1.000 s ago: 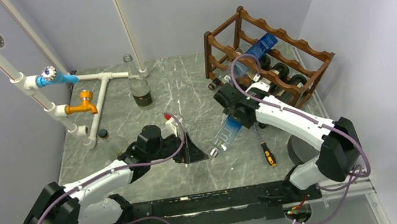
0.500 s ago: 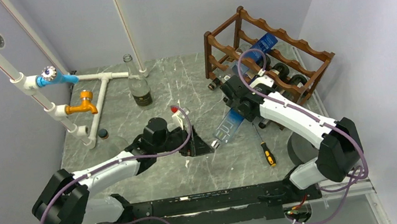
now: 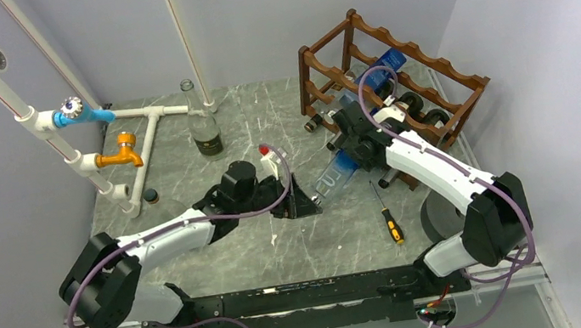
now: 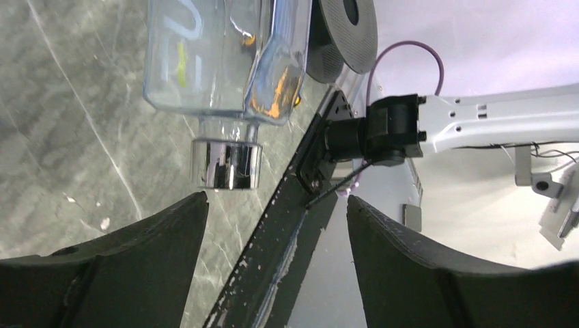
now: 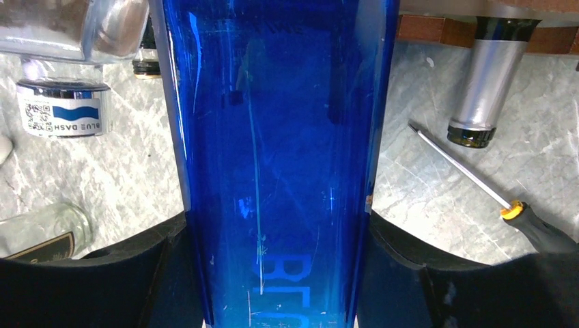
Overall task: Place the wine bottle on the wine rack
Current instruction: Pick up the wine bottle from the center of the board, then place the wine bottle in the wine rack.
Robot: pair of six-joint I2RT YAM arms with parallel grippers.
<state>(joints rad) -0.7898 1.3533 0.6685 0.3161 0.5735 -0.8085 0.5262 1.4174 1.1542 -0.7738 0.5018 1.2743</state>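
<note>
Our right end effector is clamped on the tilted wine bottle, base toward the wine rack. Our left end effector, jaws apart, sits at its cap, probably to take it over.

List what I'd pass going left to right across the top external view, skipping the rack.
blue valve → orange tap → dark cap → clear glass bottle → left gripper → blue wine bottle → screwdriver
</note>
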